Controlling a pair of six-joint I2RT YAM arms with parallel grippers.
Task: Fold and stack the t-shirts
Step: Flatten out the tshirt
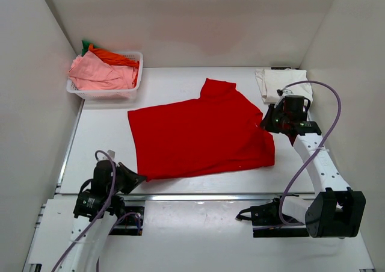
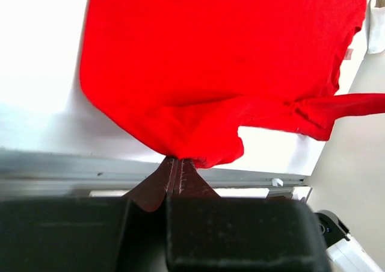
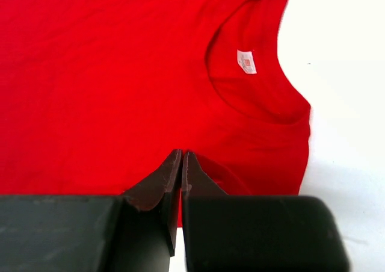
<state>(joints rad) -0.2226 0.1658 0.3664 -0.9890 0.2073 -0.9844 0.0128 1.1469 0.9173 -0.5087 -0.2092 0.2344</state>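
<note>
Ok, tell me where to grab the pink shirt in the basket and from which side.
Pinch a raised fold near the middle of the pink shirt, coming straight down from above. It lies crumpled on top of the heap, and the basket walls close off its sides. The left gripper and right gripper are shut on the red shirt now.

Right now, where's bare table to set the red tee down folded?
Bare table lies left of the red tee, on the basket's near side, and at the back between basket and the tee's sleeve. The right side is crowded: the right gripper and the cream tee.
</note>
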